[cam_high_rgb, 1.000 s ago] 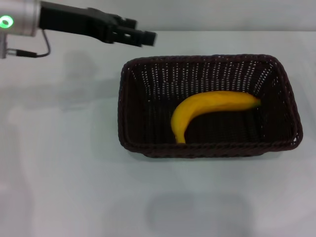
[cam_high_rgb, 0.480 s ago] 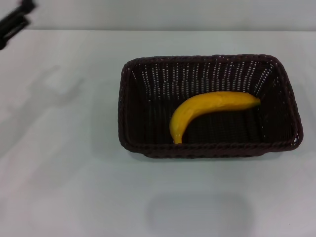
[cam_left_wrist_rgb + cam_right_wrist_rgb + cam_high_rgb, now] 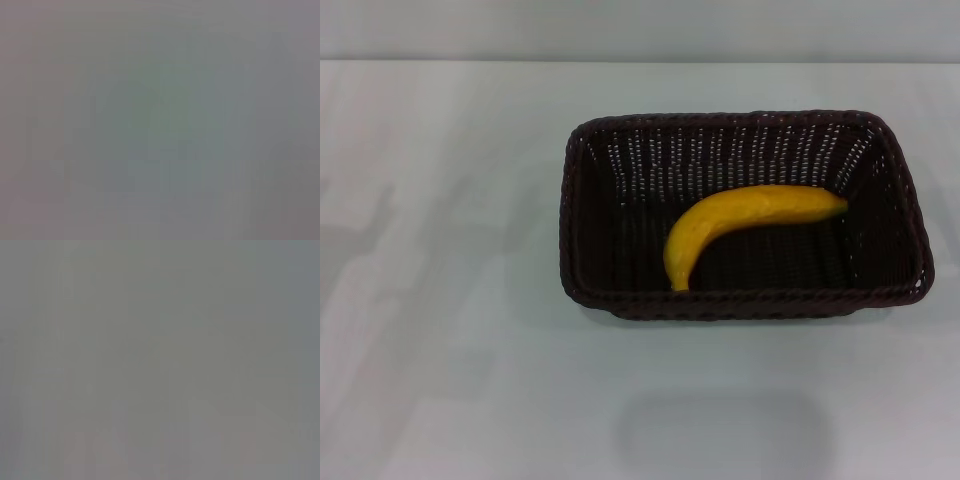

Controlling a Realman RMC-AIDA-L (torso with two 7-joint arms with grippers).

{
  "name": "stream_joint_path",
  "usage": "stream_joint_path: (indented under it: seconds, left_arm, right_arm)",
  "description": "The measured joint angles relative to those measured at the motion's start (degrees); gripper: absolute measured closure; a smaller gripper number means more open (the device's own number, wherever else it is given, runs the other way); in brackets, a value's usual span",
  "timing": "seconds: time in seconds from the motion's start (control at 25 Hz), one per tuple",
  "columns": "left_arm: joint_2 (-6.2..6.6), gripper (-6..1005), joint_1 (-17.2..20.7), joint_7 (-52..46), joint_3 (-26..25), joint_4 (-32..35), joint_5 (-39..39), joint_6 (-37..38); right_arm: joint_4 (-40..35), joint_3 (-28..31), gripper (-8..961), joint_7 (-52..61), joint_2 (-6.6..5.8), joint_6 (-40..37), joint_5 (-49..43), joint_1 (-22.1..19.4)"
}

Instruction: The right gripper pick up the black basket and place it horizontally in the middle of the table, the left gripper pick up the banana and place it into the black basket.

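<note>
The banana [image 3: 735, 220] lies inside the black basket [image 3: 740, 300], curved, its stem end toward the near rim and its other end toward the basket's right wall, resting on the woven floor. The basket stands on the white table [image 3: 450, 300] with its long side across the head view, roughly central and somewhat right. The right gripper does not appear in any view; both wrist views show only a featureless grey field. The left claw is open, but the state of the right claw cannot be told. Judged from this layout, both placements look complete, and no further handling seems called for.
</note>
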Motion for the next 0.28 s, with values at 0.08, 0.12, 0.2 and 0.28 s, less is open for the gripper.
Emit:
stream_joint_path:
  seconds: [0.08, 0.12, 0.2, 0.28]
  left_arm:
    - [-0.05, 126, -1.03, 2.58, -0.05, -2.9, -1.92, -0.02]
    - [-0.06, 126, -1.57, 3.97, -0.07, -4.53, -3.36, -0.05]
    - [-0.11, 126, -2.08, 5.68, -0.08, -6.13, -5.59, -0.1]
    - [-0.16, 126, -2.42, 6.55, -0.12, -6.74, -7.27, -0.14]
  right_arm:
    - [0.78, 0.38, 98, -0.37, 0.0, -0.19, 0.07, 0.04]
    - [1.37, 0.96, 98, -0.57, -0.01, -0.38, 0.15, 0.13]
    - [2.16, 2.31, 98, -0.68, 0.0, -0.28, 0.19, 0.28]
    - [2.5, 2.93, 98, -0.68, 0.0, -0.04, 0.22, 0.3]
